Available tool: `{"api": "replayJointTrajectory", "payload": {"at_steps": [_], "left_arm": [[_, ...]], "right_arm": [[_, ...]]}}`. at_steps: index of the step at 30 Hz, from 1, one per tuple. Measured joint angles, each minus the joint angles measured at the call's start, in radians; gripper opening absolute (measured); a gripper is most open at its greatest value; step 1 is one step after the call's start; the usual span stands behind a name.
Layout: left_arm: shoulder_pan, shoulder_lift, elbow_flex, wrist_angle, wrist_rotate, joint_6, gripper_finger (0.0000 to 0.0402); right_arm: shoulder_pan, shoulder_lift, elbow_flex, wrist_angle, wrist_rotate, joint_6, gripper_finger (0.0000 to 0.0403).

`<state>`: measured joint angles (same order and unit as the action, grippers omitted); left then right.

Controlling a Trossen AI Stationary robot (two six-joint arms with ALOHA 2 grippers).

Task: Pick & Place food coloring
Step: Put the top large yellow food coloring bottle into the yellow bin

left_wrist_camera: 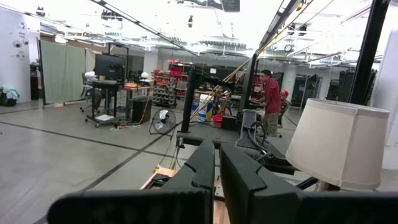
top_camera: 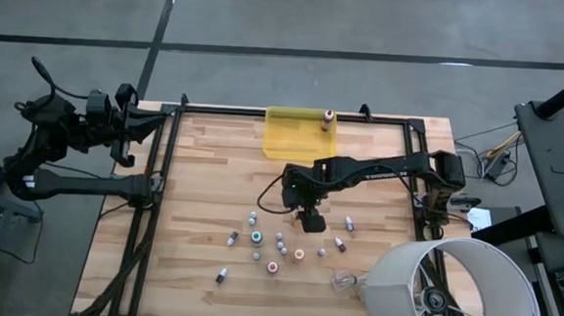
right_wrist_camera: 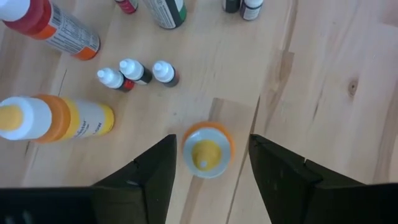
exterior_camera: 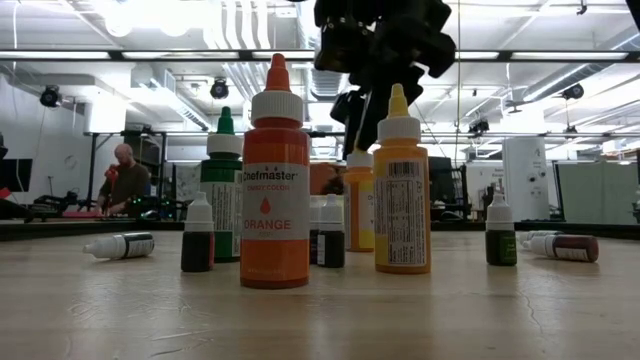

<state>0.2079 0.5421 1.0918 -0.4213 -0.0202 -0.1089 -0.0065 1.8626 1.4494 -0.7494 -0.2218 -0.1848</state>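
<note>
Above bottle cluster: right gripper hangs, fingers spread either side of upright yellow-tipped bottle, lined up for grasp. Left gripper closed, empty, parked off-table.

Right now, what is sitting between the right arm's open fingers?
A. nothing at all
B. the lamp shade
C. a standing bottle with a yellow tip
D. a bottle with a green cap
C: in the right wrist view, the right end effector is open, with one finger on each side of an upright yellow-tipped food coloring bottle seen from above, not yet gripped.
</note>
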Motion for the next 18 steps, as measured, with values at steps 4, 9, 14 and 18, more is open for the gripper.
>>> {"api": "replayJointTrajectory", "payload": {"at_steps": [4,9,14,18], "left_arm": [[0.000,0.000,0.000,0.000,0.000,0.000,0.0000],[0.000,0.000,0.000,0.000,0.000,0.000,0.0000],[0.000,0.000,0.000,0.000,0.000,0.000,0.0000],[0.000,0.000,0.000,0.000,0.000,0.000,0.0000]], "right_arm": [[0.005,0.000,-0.006,0.019,0.000,-0.002,0.0194],[0.009,0.000,-0.023,0.035,0.000,-0.002,0.0194],[0.009,0.000,-0.042,0.036,0.002,-0.002,0.0194],[0.009,0.000,-0.052,0.038,0.002,-0.002,0.0194]]}}
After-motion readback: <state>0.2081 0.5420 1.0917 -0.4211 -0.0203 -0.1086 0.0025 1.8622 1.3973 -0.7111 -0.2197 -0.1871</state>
